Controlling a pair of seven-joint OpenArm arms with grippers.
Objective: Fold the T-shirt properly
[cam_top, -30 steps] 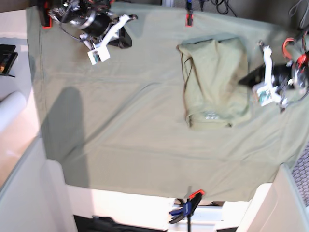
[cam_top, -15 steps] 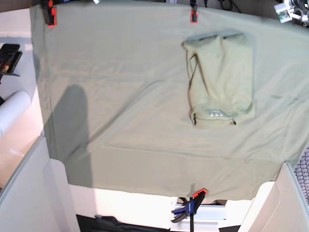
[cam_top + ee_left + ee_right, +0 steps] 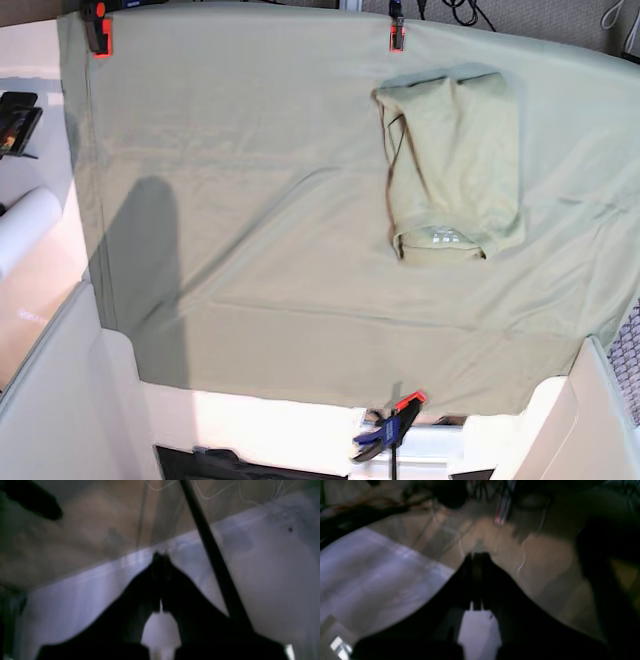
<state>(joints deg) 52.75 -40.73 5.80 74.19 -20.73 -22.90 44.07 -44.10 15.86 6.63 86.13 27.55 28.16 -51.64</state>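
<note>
Both wrist views are dark and blurred; each shows only a pinched-together claw, left claw [image 3: 161,557] and right claw [image 3: 476,556], gripping nothing. Neither appears in the base view, where the folded T-shirt [image 3: 452,165] lies on the cloth-covered bench [image 3: 240,200]

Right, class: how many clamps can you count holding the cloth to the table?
3: one at the far left corner, one at the far edge above the T-shirt, one at the near edge. Others may be hidden.

Base view looks straight down from high above onto table cloth [image 3: 250,200]; neither arm in it. Each wrist view sits just behind its gripper, left gripper [image 3: 160,555] and right gripper [image 3: 477,554], facing past fingertips, blurred; no shared area discernible.
</note>
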